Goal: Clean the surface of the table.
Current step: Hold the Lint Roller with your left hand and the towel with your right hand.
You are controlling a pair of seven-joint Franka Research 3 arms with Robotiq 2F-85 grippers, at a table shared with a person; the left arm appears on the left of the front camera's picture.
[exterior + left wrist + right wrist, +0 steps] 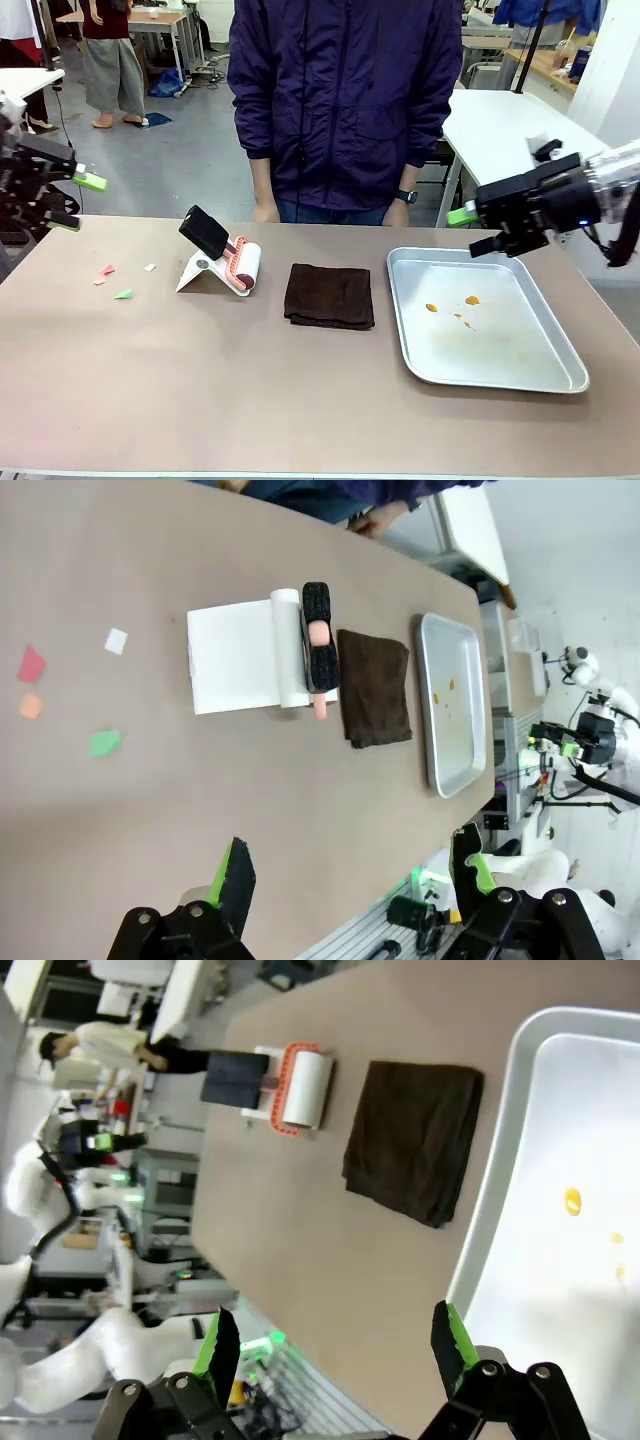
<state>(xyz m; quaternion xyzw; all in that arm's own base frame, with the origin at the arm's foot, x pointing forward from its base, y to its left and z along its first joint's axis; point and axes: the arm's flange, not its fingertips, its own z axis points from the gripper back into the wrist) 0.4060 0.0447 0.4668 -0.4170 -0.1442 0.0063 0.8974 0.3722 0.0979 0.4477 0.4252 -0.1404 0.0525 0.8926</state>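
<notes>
Front view: left fingers [90,182] and right fingers [462,215] spread, empty, off the table [300,390].

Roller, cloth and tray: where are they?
Roller [247,268], front view, on its white drum.
Cloth [329,295], front view, its middle.
Tray [520,345], front view, bare floor.

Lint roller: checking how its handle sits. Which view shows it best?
Front view: the lint roller stands side-on, black handle angled up. Left wrist looks down on it, hiding the tilt; right wrist shows it small and far.
</notes>
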